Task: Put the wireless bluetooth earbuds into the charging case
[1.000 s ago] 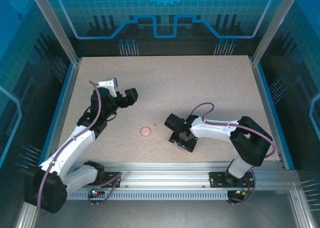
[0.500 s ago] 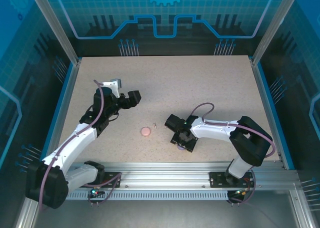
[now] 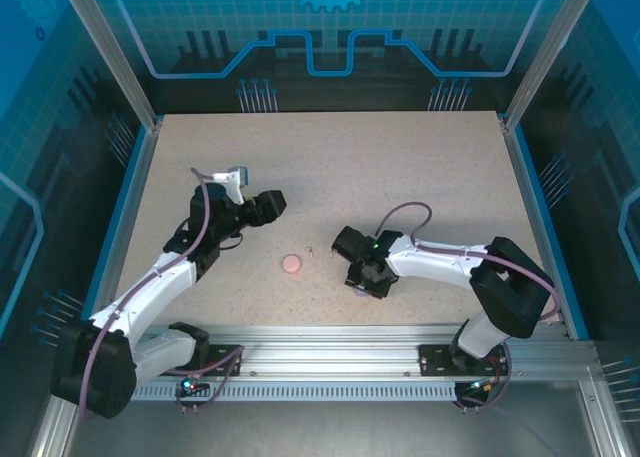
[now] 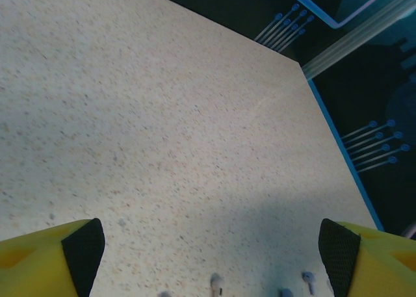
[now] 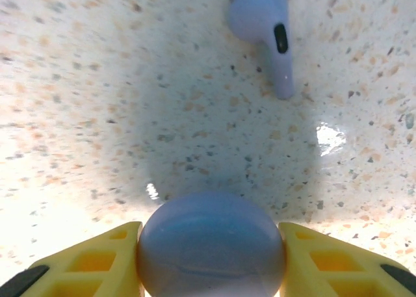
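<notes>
Just beyond the purple case (image 5: 211, 248), 1 purple earbud (image 5: 263, 30) lies flat on the table (image 3: 400, 167), towards its near edge, right of middle. The right gripper (image 3: 367, 278) presses both fingers against the case's sides. A pink case (image 3: 291, 263) sits apart, leftward. The left gripper (image 4: 211, 245) gapes wide, holding nothing.

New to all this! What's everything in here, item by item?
table: one, speckled beige, beneath everything
pink case: one, pale pink, round, mid-table
purple case: one, purple, round, between the right gripper's fingers
purple earbud: one, purple, on the table just beyond that case
small earbuds: at least two, colour unclear, ahead of the left gripper
left gripper: one, yellow fingers, open, holding nothing
right gripper: one, yellow fingers, closed against the purple case
arms: two, white and black, at the table's near edge
</notes>
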